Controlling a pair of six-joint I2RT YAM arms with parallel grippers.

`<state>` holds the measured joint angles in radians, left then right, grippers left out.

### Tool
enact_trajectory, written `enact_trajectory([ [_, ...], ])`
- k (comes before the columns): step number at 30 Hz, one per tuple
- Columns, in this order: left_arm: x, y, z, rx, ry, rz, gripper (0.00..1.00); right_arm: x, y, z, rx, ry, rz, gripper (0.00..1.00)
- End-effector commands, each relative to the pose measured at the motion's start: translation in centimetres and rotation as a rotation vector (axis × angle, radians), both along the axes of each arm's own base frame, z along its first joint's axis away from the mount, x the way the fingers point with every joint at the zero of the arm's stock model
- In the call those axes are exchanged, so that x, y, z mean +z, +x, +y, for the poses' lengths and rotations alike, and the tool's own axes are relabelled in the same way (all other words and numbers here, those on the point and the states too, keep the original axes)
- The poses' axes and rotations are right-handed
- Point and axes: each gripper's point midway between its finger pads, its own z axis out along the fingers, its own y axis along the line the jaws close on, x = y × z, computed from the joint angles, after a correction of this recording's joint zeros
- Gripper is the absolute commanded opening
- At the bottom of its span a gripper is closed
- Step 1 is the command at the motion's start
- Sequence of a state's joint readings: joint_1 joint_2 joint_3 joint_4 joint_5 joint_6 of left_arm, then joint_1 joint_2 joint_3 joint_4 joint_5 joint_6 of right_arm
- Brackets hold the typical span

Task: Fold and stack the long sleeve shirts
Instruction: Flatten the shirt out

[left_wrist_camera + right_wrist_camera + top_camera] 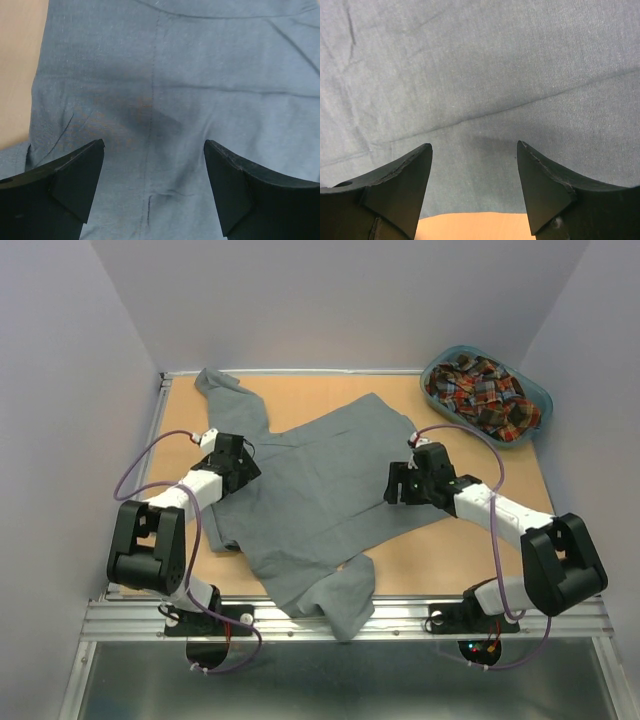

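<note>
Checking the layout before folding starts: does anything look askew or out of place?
Yes. The grey shirt lies diagonally on the table, and its near end hangs over the front edge onto the metal rail. The plaid shirt sits crumpled in the teal basket.

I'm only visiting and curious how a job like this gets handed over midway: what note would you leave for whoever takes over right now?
Left gripper: open, empty, over the left side of the grey shirt.
Right gripper: open, empty, over its right edge.
The grey shirt lies spread on the table, one sleeve reaching past the near edge; no fold made.
Plaid shirt: bunched in the teal basket, far right corner.
Done: nothing folded or stacked.
Left: fold the grey one, take out and fold the plaid one, stack both.
</note>
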<state>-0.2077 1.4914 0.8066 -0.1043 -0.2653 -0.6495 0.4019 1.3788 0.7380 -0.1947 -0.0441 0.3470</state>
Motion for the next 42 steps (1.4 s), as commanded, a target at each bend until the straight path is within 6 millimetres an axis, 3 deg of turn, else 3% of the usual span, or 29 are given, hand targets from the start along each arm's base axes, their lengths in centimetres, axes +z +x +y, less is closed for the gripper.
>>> enact_trajectory([
  [1,0.2,1.8,-0.4,0.021,-0.024,-0.040,0.92,-0.9,-0.1,0.1,0.004,-0.028,0.015,0.73],
  [5,-1.3,3.6,-0.6,0.001,-0.017,0.014,0.92,-1.8,0.0,0.1,-0.007,-0.033,0.038,0.73],
  [6,-2.5,3.8,-0.5,-0.003,-0.007,0.048,0.92,-2.0,0.0,0.1,-0.010,-0.034,0.044,0.73],
  [8,-2.1,5.4,-0.2,-0.007,0.009,0.046,0.92,-2.5,0.1,0.1,-0.022,-0.037,0.055,0.73],
  [9,-3.0,5.7,0.4,0.003,0.018,0.071,0.92,-2.9,0.2,0.1,-0.026,-0.041,0.065,0.73],
  [15,-1.5,12.2,1.3,-0.021,0.005,0.040,0.92,-5.6,1.0,0.6,-0.048,-0.047,0.128,0.73],
  [20,-2.0,16.6,2.3,-0.032,0.039,0.053,0.92,-7.1,2.1,1.5,-0.065,-0.031,0.168,0.73],
  [21,-2.2,18.0,2.3,-0.040,0.041,0.052,0.88,-7.4,2.5,1.9,-0.067,-0.020,0.175,0.73],
  [23,-2.1,19.5,2.8,-0.033,0.040,0.043,0.85,-7.5,3.0,2.2,-0.074,-0.013,0.175,0.74],
  [27,-1.2,22.5,3.6,-0.032,0.055,0.007,0.90,-6.7,4.2,2.8,-0.073,0.003,0.150,0.74],
  [29,0.8,23.6,3.7,-0.050,0.061,-0.034,0.92,-5.1,4.9,3.1,-0.063,0.015,0.107,0.74],
  [31,1.9,23.4,3.5,-0.070,0.060,-0.061,0.94,-3.8,5.1,3.4,-0.027,0.011,0.065,0.74],
  [32,4.8,23.2,3.4,-0.072,0.057,-0.118,0.95,-2.5,5.0,4.0,0.002,0.020,0.030,0.74],
  [33,6.4,23.2,3.3,-0.073,0.050,-0.167,0.95,-1.7,4.9,4.4,0.028,0.023,0.008,0.74],
  [34,5.9,21.7,3.3,-0.071,0.043,-0.150,0.96,-1.0,4.7,4.8,0.062,0.018,-0.013,0.74],
  [35,7.3,21.1,3.2,-0.066,0.039,-0.175,0.97,-0.4,4.2,5.7,0.101,0.021,-0.029,0.75],
  [36,11.4,20.2,3.3,-0.060,0.037,-0.252,0.97,1.0,3.9,6.3,0.126,0.031,-0.063,0.74],
  [37,11.0,18.6,3.6,-0.047,0.043,-0.240,0.98,1.4,3.4,6.8,0.152,0.029,-0.078,0.74],
  [38,12.1,17.7,3.7,-0.040,0.044,-0.260,0.98,2.0,3.0,7.3,0.175,0.035,-0.092,0.74],
  [39,14.0,15.5,4.1,-0.026,0.051,-0.287,0.98,2.7,1.9,8.3,0.215,0.044,-0.107,0.74],
  [41,15.1,13.1,4.3,-0.013,0.050,-0.300,0.99,3.2,0.6,9.5,0.269,0.066,-0.109,0.74],
  [42,15.6,10.7,4.3,-0.010,0.037,-0.308,0.98,2.8,-0.7,10.2,0.304,0.064,-0.098,0.74],
])
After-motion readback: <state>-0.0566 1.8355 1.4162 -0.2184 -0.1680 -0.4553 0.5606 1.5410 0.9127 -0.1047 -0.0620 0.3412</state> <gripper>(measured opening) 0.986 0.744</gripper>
